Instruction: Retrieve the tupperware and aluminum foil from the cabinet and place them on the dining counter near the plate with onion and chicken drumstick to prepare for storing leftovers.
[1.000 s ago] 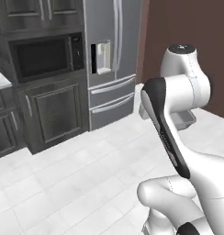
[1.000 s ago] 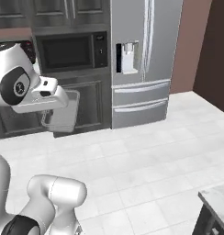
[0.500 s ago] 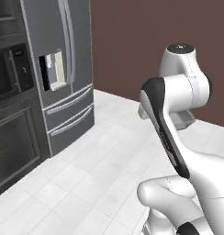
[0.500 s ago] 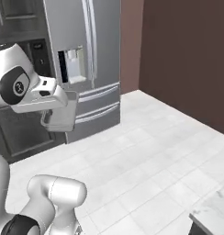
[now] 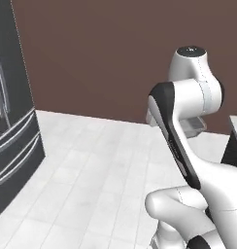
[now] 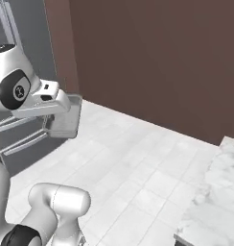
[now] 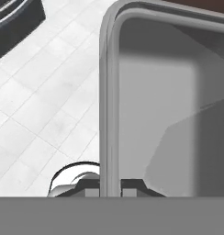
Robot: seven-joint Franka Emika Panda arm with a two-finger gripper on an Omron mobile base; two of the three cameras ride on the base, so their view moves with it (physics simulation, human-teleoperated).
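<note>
Gripper (image 7: 110,188) was clamped on one wall of the tupperware (image 7: 159,101), box hanging in front of the hand over the tiled floor | dining counter (image 6: 215,202) lay ahead at right | advice: hold the pinch steady, box level, and clear the counter edge before lowering.

Base cams behind arm, L & R, share brown wall (image 5: 106,53) + tile floor (image 6: 138,163); hand cam close on tupperware (image 7: 155,114).

Translucent grey tupperware (image 7: 155,114), white-tiled floor (image 6: 138,163)
</note>
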